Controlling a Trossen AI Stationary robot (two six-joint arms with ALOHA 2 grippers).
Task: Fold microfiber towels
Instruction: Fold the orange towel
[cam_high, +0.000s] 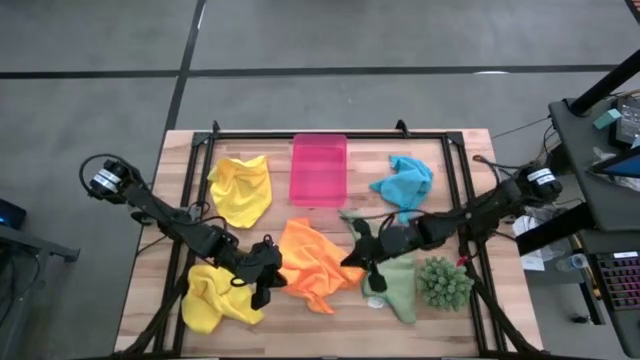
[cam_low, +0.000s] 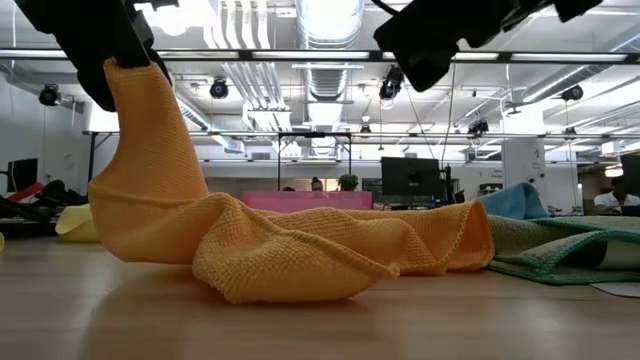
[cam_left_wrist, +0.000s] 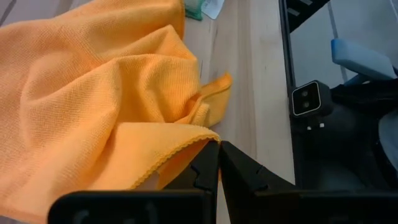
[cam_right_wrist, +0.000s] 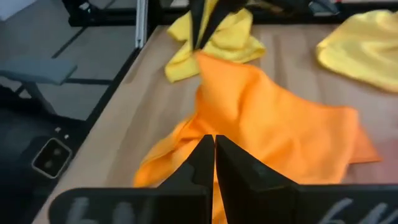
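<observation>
The orange towel (cam_high: 315, 262) lies crumpled at the middle of the table, and its left end is raised. My left gripper (cam_high: 264, 272) is shut on that raised end; it also shows in the low view (cam_low: 118, 62). My right gripper (cam_high: 358, 256) is shut above the towel's right side, and no cloth hangs from it in the low view (cam_low: 425, 55). One yellow towel (cam_high: 242, 188) lies at the far left and another (cam_high: 213, 298) at the near left. The turquoise towel (cam_high: 403, 182) lies at the far right, and the light green one (cam_high: 396, 278) at the near right. My left gripper pinches the orange towel's left end (cam_right_wrist: 203, 57) between its two fingers, where a hemmed edge (cam_left_wrist: 186, 142) runs into the fingertips. The fingers come from above, pointing down. That end is lifted into a peak (cam_low: 135, 110); the rest lies slack on the table (cam_low: 300, 255).
A pink tray (cam_high: 318, 168) stands at the far middle. A spiky green plant (cam_high: 443, 282) stands at the near right, beside the green towel. A black frame (cam_high: 458, 170) runs around the wooden tabletop.
</observation>
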